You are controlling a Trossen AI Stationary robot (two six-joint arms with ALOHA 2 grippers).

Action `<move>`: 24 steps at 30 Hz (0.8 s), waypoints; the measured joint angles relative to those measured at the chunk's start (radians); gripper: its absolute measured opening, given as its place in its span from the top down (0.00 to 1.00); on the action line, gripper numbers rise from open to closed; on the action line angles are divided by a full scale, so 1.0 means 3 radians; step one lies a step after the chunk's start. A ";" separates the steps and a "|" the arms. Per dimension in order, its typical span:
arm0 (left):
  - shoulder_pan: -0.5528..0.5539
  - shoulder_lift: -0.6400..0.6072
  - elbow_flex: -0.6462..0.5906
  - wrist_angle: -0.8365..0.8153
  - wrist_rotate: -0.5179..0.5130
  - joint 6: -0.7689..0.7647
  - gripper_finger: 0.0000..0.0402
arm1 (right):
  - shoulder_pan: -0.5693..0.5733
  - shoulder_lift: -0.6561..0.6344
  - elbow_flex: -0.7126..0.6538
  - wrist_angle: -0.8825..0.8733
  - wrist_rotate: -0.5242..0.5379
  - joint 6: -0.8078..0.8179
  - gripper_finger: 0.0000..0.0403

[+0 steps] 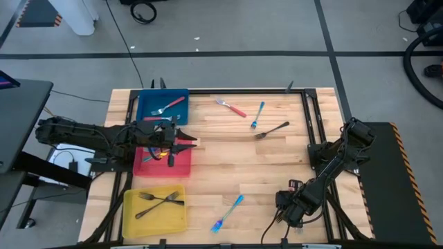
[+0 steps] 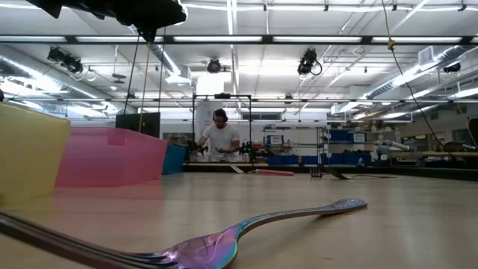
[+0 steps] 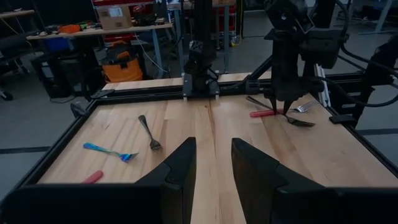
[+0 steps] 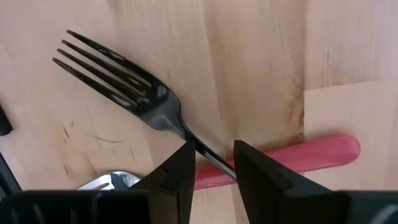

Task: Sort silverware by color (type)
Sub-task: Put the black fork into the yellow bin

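Along the left edge we see three trays. The blue tray [image 1: 147, 116] in the far-left corner holds a red-handled utensil [image 1: 170, 106] lying diagonally. The yellow tray [image 1: 133, 218] in the near-left corner holds two crossed dark forks [image 1: 159, 200]. Between them the left gripper [image 1: 185, 142] hangs over the red tray [image 1: 183, 166], and the arm hides what is in that tray. Its wrist view shows the jaws: slightly apart, nothing between them [image 3: 213, 146].

Mid-table near the far edge lie three pieces:
- The red-handled fork [image 1: 232, 108] has its tines toward the far-left corner.
- The blue-handled fork [image 1: 257, 116] has its long axis roughly far-to-near, tines nearer.
- The dark fork [image 1: 271, 130] has its tines left and its handle toward the far-right corner.

By the near edge the second blue fork [image 1: 227, 213] lies diagonally, tines toward the near-left corner. The low view shows it close up as iridescent [image 2: 224, 243].

The right gripper [image 1: 285, 211] points down near the near-right corner. The high view hides what lies under it. Its wrist view shows a black fork [image 4: 143, 102] crossing a red handle [image 4: 311, 152] on bare table. The jaws [image 4: 213, 152] are apart, straddling the fork's thin handle, and we cannot tell whether they touch it.
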 joint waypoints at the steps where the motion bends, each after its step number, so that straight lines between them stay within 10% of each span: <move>1: 0.0000 0.0000 0.0000 0.0000 0.0000 0.0000 0.74 | 0.0004 0.0000 0.0000 0.0000 -0.0001 0.0000 0.71; 24: 0.0001 0.0000 0.0000 0.0000 0.0000 0.0003 0.74 | 0.0026 0.0002 0.0079 -0.0145 -0.0147 -0.0491 0.71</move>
